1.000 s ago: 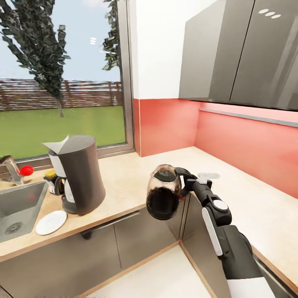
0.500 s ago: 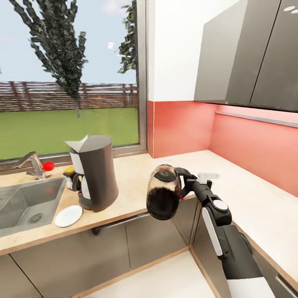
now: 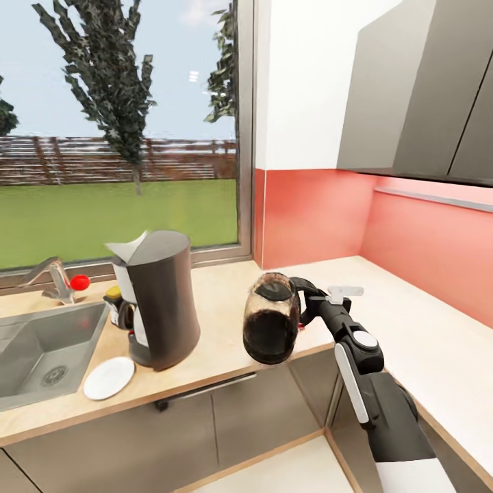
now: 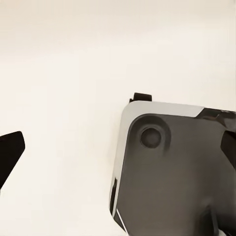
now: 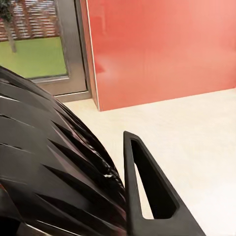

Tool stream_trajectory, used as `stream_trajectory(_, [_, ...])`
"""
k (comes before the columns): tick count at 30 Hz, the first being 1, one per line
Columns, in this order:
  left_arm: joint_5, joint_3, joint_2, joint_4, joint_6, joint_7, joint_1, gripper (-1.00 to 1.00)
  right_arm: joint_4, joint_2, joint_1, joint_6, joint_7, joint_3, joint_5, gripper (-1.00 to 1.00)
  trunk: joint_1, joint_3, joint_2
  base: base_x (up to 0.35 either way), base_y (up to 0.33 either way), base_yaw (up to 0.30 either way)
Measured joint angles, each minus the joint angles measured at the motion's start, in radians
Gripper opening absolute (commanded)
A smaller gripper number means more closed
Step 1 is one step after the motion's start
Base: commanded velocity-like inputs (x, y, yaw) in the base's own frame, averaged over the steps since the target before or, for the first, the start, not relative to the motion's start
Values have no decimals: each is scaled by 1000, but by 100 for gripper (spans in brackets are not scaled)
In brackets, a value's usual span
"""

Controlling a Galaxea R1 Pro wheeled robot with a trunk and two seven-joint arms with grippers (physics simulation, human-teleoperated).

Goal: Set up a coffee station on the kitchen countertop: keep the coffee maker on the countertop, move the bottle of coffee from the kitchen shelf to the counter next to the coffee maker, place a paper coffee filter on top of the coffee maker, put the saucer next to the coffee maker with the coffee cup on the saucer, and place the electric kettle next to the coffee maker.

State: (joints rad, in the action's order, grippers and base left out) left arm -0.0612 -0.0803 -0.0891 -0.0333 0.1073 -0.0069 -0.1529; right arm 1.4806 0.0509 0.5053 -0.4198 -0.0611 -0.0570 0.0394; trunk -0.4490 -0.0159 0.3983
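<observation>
The dark grey coffee maker [image 3: 163,301] stands on the beige kitchen countertop [image 3: 219,322] beside the sink. A white paper coffee filter [image 3: 130,245] sits on its top. The yellow-lidded bottle of coffee [image 3: 114,296] stands just behind it, and the bare white saucer [image 3: 108,378] lies in front near the counter edge. My right gripper [image 3: 307,306] is shut on the handle of the electric kettle [image 3: 270,327], holding it in the air over the counter's front edge, right of the coffee maker. The right wrist view has the kettle's dark body [image 5: 49,162] and handle [image 5: 147,191] up close. My left gripper [image 4: 118,152] is open over pale floor.
A steel sink [image 3: 41,349] with a faucet [image 3: 58,281] and a red knob [image 3: 80,281] lies left of the coffee maker. The counter turns a corner along the red backsplash [image 3: 315,212]. Grey wall cabinets [image 3: 418,89] hang at the upper right. A grey part of my base [image 4: 172,167] is under the left gripper.
The head view has shifted, so the whole scene slid right and nearer. The kettle, still held, hangs over the counter's front edge as before.
</observation>
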Motion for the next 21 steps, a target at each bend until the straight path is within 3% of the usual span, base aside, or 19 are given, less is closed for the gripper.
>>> stream_trajectory(11, [0,-1,0,-1,0,0,15,100,-10,0,0,0,0,0,0,-100,0,0,0,273,3,8])
stream_trajectory(21, [2,0,-1,0,-7,-1,20,100,-11,1,0,0,0,0,-1,-100,-1,0,0,98,58,251])
